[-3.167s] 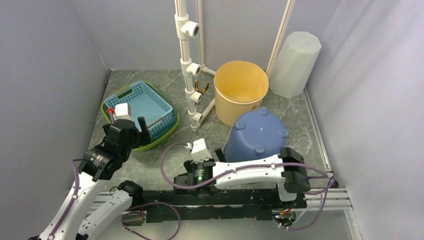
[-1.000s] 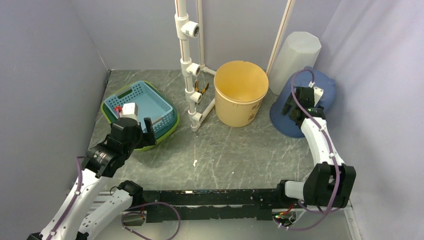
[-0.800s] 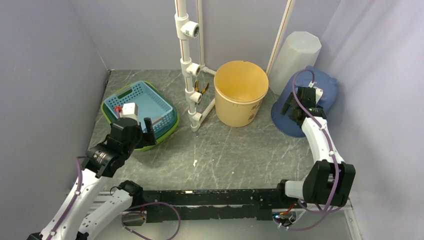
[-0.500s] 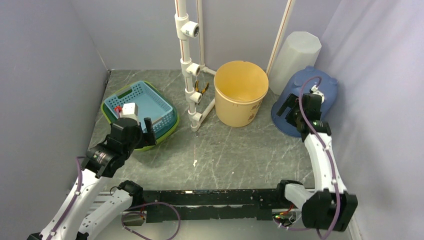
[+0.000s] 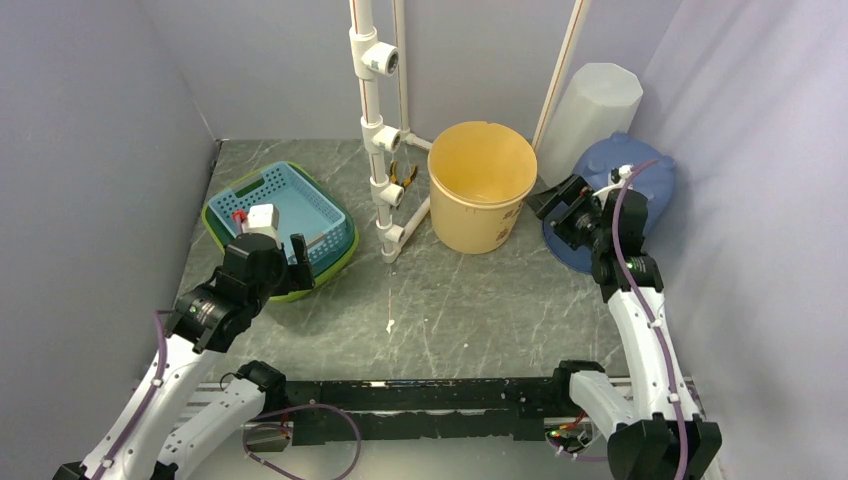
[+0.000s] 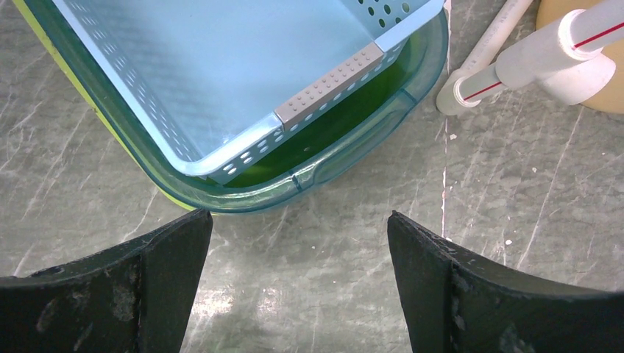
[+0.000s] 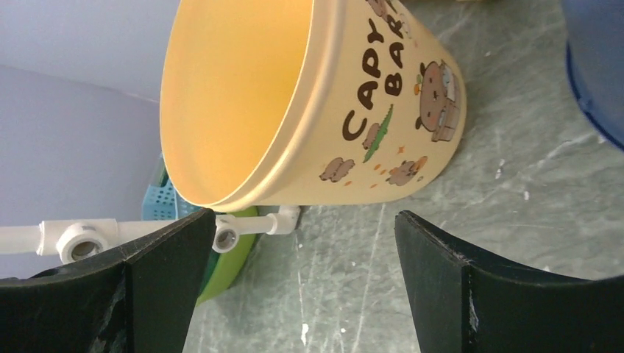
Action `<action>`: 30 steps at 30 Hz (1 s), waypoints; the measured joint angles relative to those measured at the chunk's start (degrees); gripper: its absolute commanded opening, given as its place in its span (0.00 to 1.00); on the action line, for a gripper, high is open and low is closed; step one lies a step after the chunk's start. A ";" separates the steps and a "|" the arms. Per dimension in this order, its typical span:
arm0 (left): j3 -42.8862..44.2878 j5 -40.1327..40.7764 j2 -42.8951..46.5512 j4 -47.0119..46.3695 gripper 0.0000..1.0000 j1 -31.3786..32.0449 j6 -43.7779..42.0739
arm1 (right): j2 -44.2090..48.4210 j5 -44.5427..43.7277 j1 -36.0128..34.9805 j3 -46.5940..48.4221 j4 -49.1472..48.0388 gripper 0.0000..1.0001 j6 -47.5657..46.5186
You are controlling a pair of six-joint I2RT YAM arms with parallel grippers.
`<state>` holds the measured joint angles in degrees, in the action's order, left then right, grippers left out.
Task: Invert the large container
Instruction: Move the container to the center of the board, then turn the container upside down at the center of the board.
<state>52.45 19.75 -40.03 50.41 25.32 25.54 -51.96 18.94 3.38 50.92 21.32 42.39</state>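
Observation:
A blue bucket (image 5: 640, 180) lies bottom-up at the back right, tilted against the right wall; its rim shows in the right wrist view (image 7: 597, 66). A yellow bucket (image 5: 482, 185) printed with "CAPY BAR" stands upright at the back middle, mouth up, and fills the right wrist view (image 7: 294, 110). My right gripper (image 5: 562, 212) is open and empty, between the two buckets, pointing at the yellow one; its jaws (image 7: 305, 220) stand wide apart. My left gripper (image 5: 298, 260) is open and empty over the floor by the basket (image 6: 298, 220).
A light blue basket (image 5: 285, 205) sits in a green tray (image 6: 346, 147) at the left. A white pipe frame (image 5: 385, 150) stands at the back middle. A translucent white bin (image 5: 590, 125) stands inverted in the back right corner. Grey walls close in on three sides.
The blue bucket went from the front middle to the back right with my right arm. Within the last second my right gripper left it and swung left toward the yellow bucket.

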 measured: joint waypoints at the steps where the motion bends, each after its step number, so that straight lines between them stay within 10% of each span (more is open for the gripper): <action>1: 0.00 -0.02 0.00 0.00 0.94 0.00 0.00 | -0.66 -0.26 -0.61 0.04 -0.61 0.93 0.85; 14: -0.07 -0.50 -0.57 0.00 0.94 0.00 0.00 | -17.66 -8.50 -11.74 10.14 -0.42 0.60 3.74; 30: -0.07 -1.36 -1.44 -0.04 0.94 0.00 -0.39 | -13.14 -14.64 -14.03 6.54 0.07 0.35 4.39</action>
<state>52.38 18.39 -41.47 50.37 25.32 25.15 -65.10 4.29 -10.66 57.45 21.39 46.78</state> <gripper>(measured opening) 0.938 0.387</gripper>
